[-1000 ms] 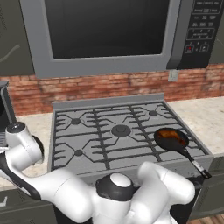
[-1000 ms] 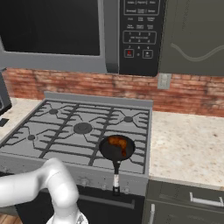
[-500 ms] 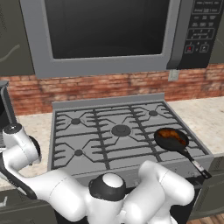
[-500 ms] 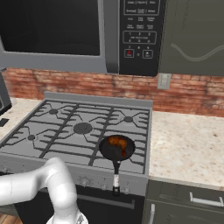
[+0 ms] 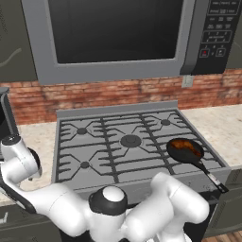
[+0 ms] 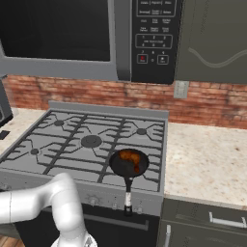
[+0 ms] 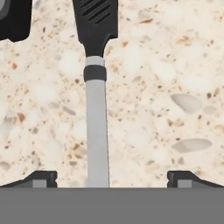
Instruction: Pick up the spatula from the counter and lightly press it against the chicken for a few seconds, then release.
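Hand view: spatula (image 7: 96,127) lies flat on the speckled counter (image 7: 166,65). Its grey handle runs from bottom centre up to a black slotted blade at top centre. Gripper (image 7: 112,178) has its tips wide apart at lower left and lower right. The handle lies between them, slightly left of middle, and neither tip touches it. A dark object (image 7: 13,17) sits in the upper left corner; cannot identify it.

Left base view: pan (image 5: 171,150) holding chicken (image 5: 185,146) sits on the stove (image 5: 108,156), right of centre.
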